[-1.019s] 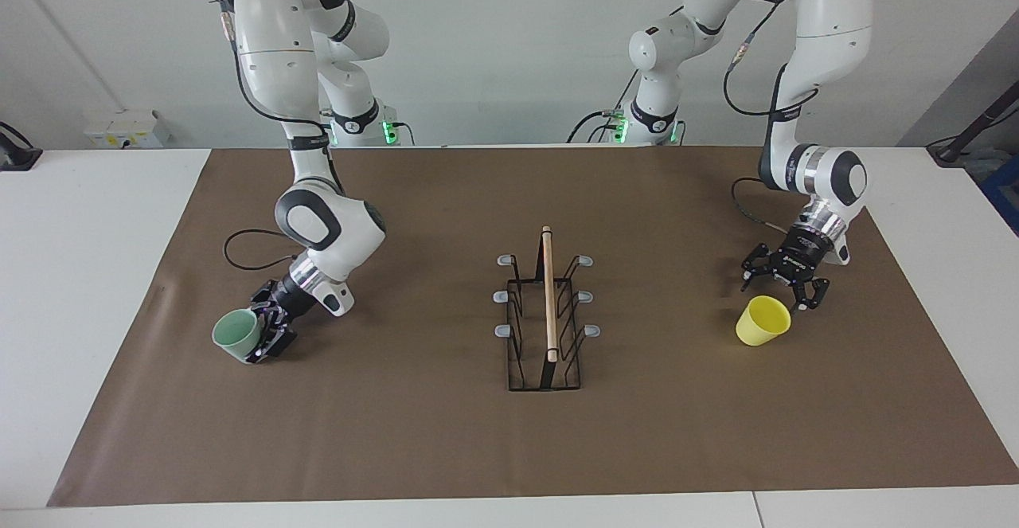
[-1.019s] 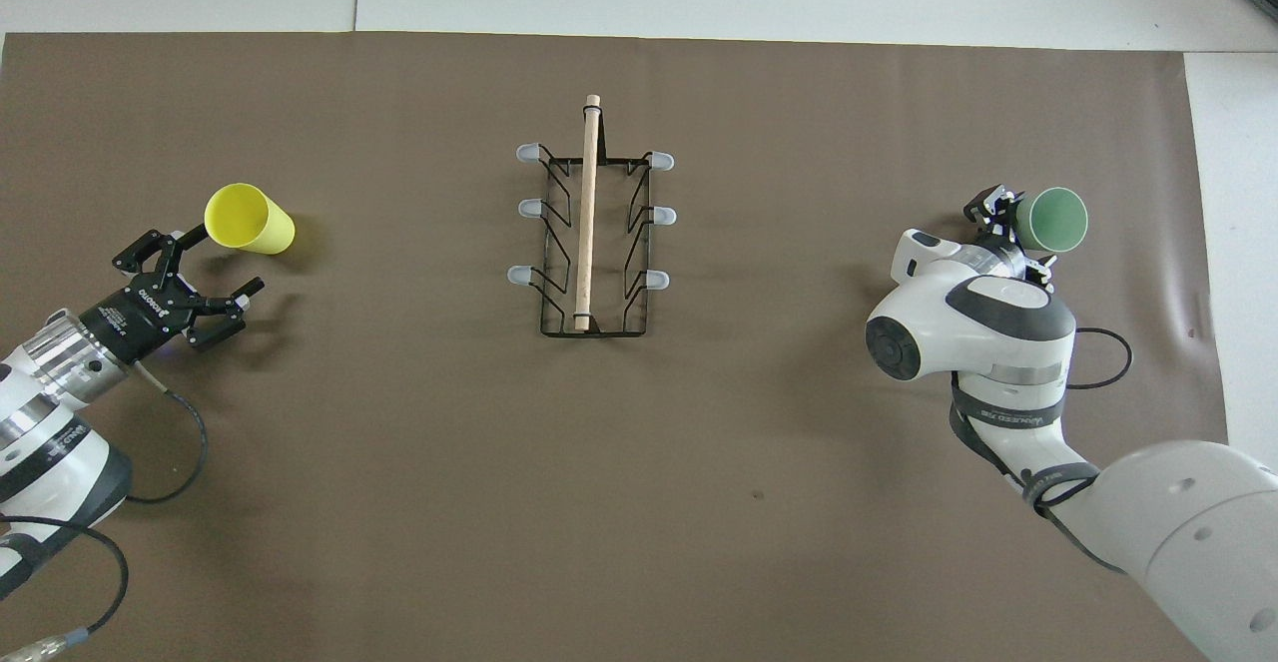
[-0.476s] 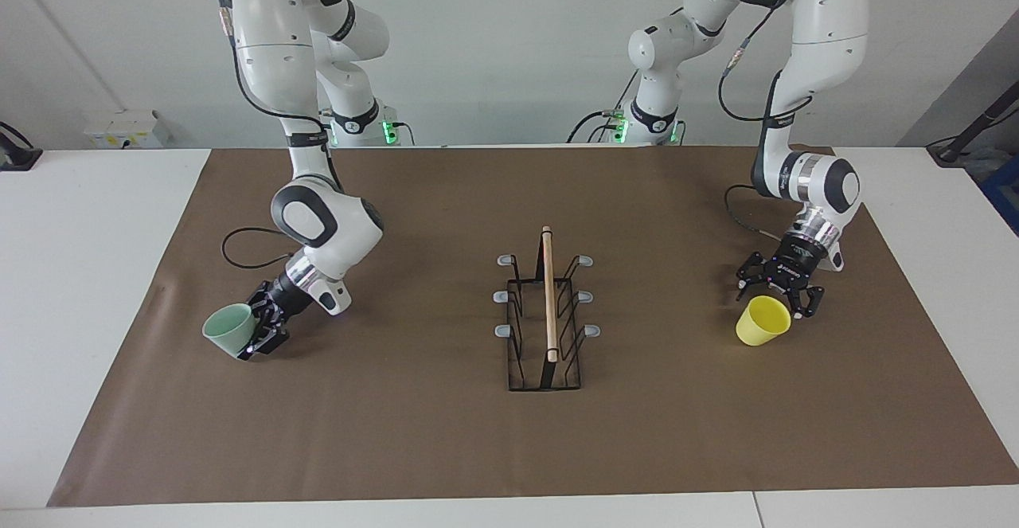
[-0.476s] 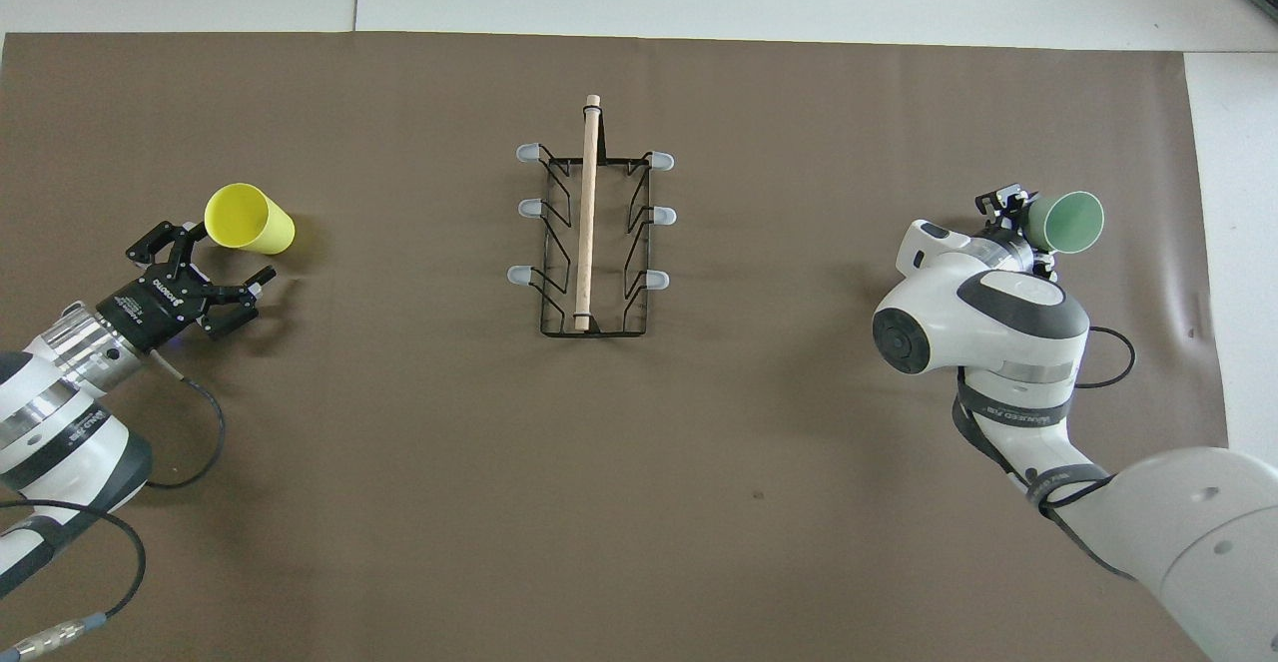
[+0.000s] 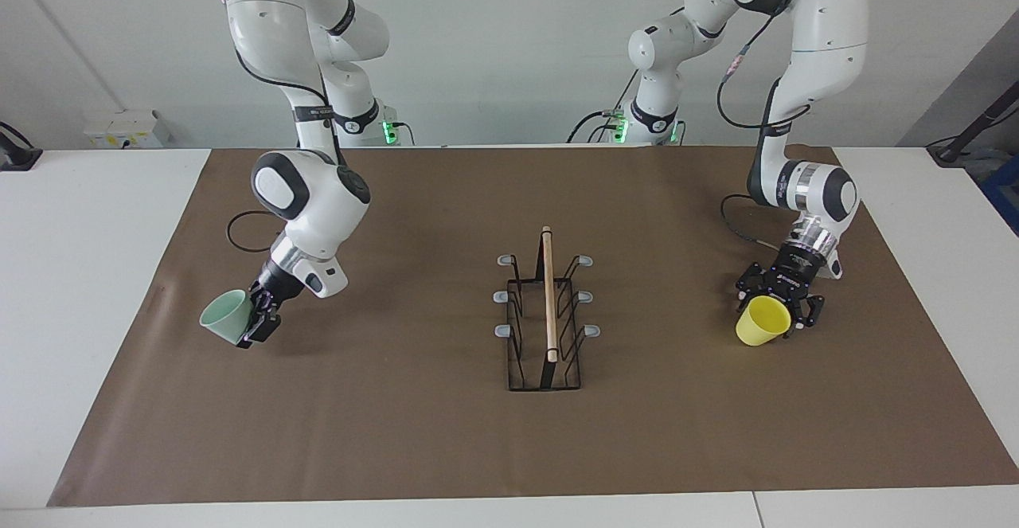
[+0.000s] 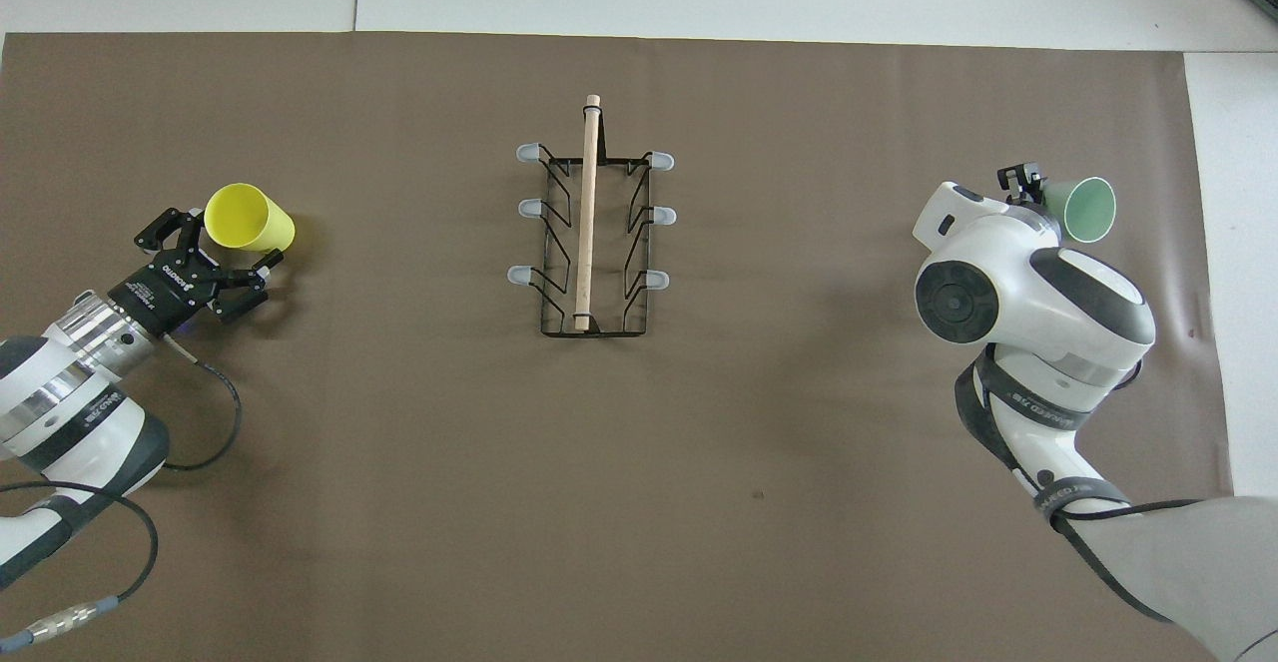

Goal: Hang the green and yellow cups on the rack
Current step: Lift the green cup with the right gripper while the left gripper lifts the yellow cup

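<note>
The green cup (image 5: 224, 315) has come up off the brown mat (image 5: 446, 432) since a second ago, carried tilted with its mouth turned outward, and the right gripper (image 5: 261, 322) is clamped on its base end over the right arm's end of the table. In the overhead view the same cup (image 6: 1087, 209) pokes out past the arm's wrist. The yellow cup (image 5: 763, 320) stands upright on the mat toward the left arm's end, and the left gripper (image 5: 778, 305) has closed in on it: its fingers now stand wide on either side of the cup's narrow end, not yet squeezing. From above, the yellow cup (image 6: 248, 219) sits between the spread fingers of the left gripper (image 6: 222, 248).

Both cups look like thin, light plastic: smooth, tapered, slightly springy, so I judge a grip near the base or across the rim wall holds best, and gently. The rack (image 5: 546, 314) stands mid-table between the 2 cups, all 6 grey-tipped prongs bare, 3 per side of the wooden rod (image 6: 587, 211).
</note>
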